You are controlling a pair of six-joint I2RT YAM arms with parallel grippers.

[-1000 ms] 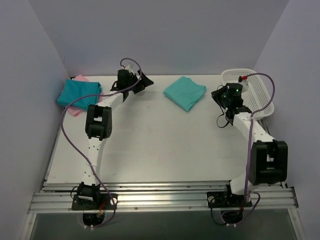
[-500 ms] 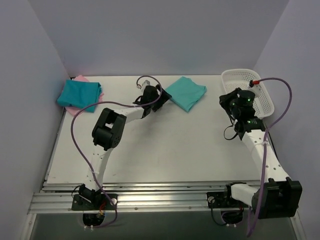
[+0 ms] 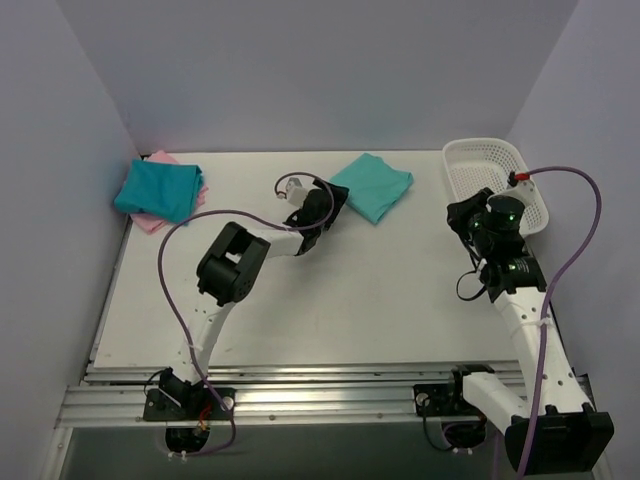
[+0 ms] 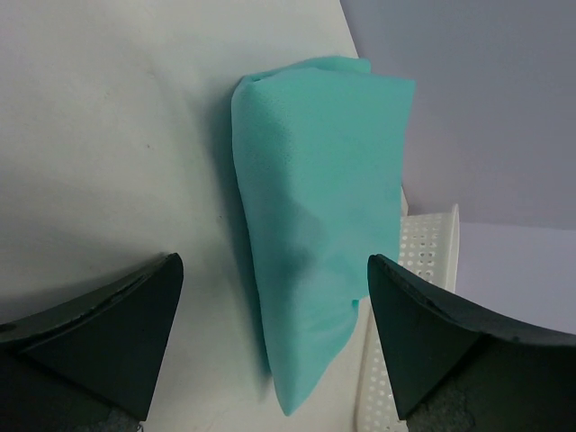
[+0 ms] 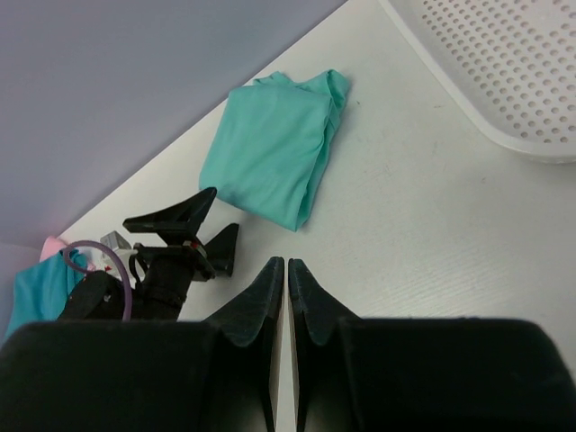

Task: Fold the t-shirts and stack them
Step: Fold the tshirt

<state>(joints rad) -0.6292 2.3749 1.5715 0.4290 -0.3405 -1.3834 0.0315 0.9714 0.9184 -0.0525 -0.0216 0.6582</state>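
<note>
Eyeing light-teal shirt [image 3: 371, 186] folded at far middle of table [image 3: 350, 290] | soft, limp, light; probably sags if pinched by one layer | grip all layers at near edge | left gripper [image 4: 273, 270] spread, just beside its corner | right gripper [image 5: 286, 268] pressed together, empty

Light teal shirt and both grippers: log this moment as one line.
left gripper open, facing folded light teal shirt | right gripper shut, empty | darker teal shirt atop pink shirt, far left

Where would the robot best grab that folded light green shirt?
The light green shirt lies flat, so an edge is probably best: the thick folded edge nearest the left tool, which is open. Come in low from that side, pinching all layers.
</note>
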